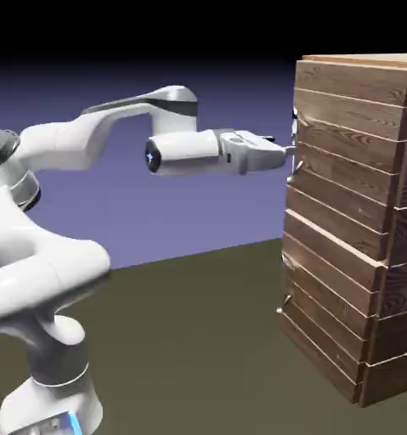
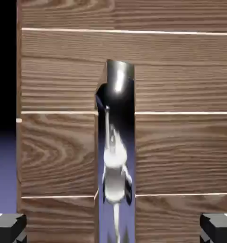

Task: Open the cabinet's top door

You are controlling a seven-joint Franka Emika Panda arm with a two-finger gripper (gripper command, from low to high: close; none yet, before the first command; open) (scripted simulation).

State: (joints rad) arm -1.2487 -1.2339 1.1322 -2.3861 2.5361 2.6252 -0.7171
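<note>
Blue-violet backdrop (image 1: 198, 221): upright handle lies straight ahead, across the spread

Nearest in the hand view, the end effector's grey fingertips (image 2: 113, 228) stand wide apart, clamped on nothing visible. Ahead and between their lines runs the shiny, silvery bar handle (image 2: 116, 156), its long axis at right angles to the finger spread, so closing should pinch its sides. Whether the tips already straddle it, I cannot tell. Behind it lies the brown wood-grain plank top door (image 2: 181, 76), on the upper part of the tall, boxy wooden cabinet (image 1: 351, 170), at the exterior view's right.

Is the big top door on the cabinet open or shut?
Shut: the top door sits flush on the cabinet, with no gap showing.
</note>
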